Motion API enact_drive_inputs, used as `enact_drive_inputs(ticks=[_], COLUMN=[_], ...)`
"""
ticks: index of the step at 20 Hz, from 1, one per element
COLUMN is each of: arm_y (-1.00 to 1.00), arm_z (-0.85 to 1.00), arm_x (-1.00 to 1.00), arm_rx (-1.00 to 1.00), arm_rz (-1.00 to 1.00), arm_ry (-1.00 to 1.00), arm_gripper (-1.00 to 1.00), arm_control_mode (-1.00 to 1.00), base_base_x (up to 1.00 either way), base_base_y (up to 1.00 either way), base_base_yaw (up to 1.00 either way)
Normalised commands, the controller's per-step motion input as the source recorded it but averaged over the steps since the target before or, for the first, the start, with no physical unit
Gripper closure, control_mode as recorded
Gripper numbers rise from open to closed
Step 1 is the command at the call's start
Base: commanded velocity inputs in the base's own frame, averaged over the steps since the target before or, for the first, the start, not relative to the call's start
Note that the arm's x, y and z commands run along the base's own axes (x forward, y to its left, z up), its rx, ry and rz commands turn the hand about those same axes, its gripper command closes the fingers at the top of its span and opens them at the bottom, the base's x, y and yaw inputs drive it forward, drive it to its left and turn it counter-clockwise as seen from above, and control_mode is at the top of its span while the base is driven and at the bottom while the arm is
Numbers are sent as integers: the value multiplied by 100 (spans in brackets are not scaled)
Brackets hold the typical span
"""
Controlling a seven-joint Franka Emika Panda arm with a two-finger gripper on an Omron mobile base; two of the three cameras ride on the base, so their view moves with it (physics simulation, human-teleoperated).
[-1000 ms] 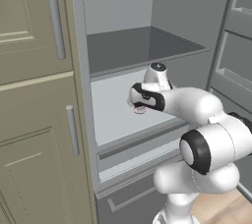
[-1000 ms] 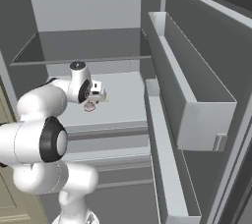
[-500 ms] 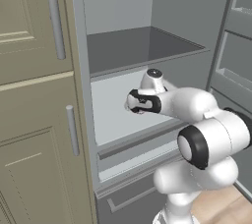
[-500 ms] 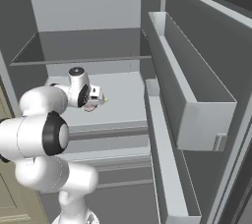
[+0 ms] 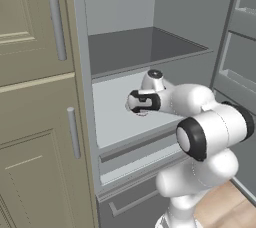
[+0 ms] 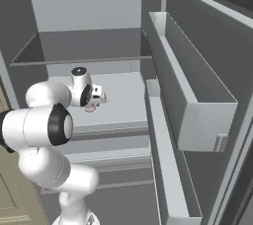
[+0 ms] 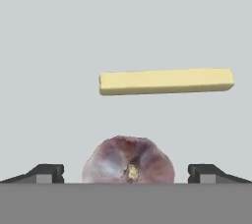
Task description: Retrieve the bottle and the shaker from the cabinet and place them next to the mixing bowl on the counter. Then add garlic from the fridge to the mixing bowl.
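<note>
The arm has dropped only slightly lower and edged a little deeper into the fridge [image 5: 165, 27] over the last second, and the claw [image 7: 127, 171] now sits down at the level of the middle shelf [image 6: 126, 98]. Its jaws stand wide apart, released, gripping nothing.

In the hand view the garlic [image 7: 128, 164], a purplish-white bulb with a small tan stem tip, lies right between the two finger tips [image 7: 47, 173], with a clear gap to each side. It rests on the pale grey shelf floor. Beyond it, well apart, a pale yellow stick [image 7: 166, 81] lies flat and crosswise on the same surface.

From the left base view the hand reaches leftward over that shelf, and a sliver of the bulb [image 5: 140, 113] peeks out just under the wrist. From the right base view the garlic [image 6: 90, 106] shows as a pinkish spot just below the hand, near the front left part of the shelf.

The fridge door [image 6: 197, 95] hangs open on the right, its bins facing the arm. Beige panel doors [image 5: 35, 97] with metal handles stand beside the fridge on the left.
</note>
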Motion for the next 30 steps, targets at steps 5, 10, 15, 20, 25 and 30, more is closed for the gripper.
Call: enact_drive_inputs(ticks=[5,10,15,20,25,30], arm_y=[0,-3,-4,-1,0,0], arm_z=[-11,-13,-12,-22,-20,-11], arm_x=[0,0,0,0,0,0], arm_rx=[0,0,0,0,0,2], arm_rz=[0,0,0,0,0,0], arm_ry=[0,0,0,0,0,1], arm_gripper=[-100,-100,-100,-100,-100,-100], arm_control_mode=[-100,-100,-100,-100,-100,-100], base_base_x=[0,0,0,0,0,0], base_base_y=[0,0,0,0,0,0], base_base_yaw=[0,0,0,0,0,0])
